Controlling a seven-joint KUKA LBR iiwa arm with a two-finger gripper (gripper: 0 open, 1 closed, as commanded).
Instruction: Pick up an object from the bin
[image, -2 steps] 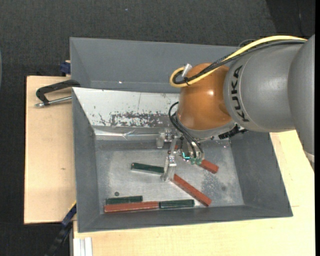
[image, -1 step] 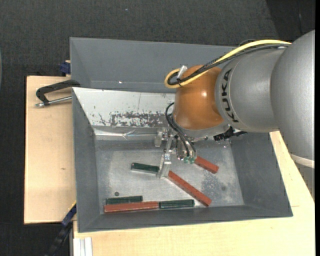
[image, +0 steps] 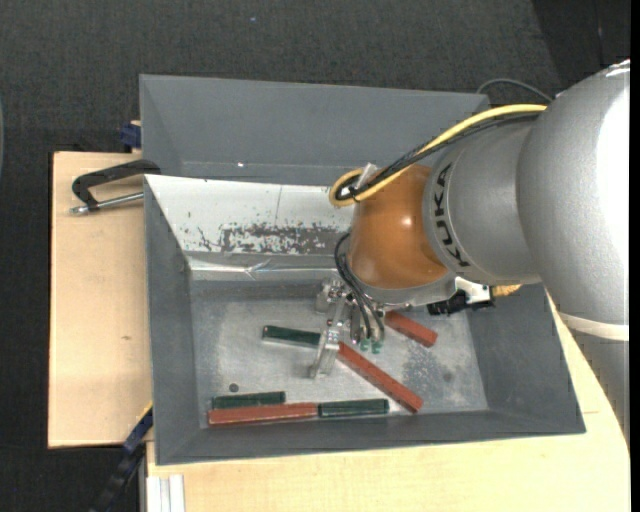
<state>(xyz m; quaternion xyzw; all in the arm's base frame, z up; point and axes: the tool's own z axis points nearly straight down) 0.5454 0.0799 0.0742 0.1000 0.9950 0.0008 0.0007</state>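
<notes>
My gripper (image: 348, 347) hangs low over the middle of the bin floor, under the orange wrist cover. Its fingers stand apart, one silver finger (image: 326, 354) to the left and one at the right. Between them lies the upper left end of a long red bar (image: 382, 380), which runs down to the right. A dark green bar (image: 288, 336) lies flat just left of the silver finger, with its right end at it. A short red piece (image: 413, 329) shows to the right, partly under the wrist.
Along the bin's front wall lie a dark green bar (image: 246, 400), a red bar (image: 262, 413) and another dark green bar (image: 352, 407). A small dark speck (image: 233, 388) sits at the left. The arm covers the bin's right rear.
</notes>
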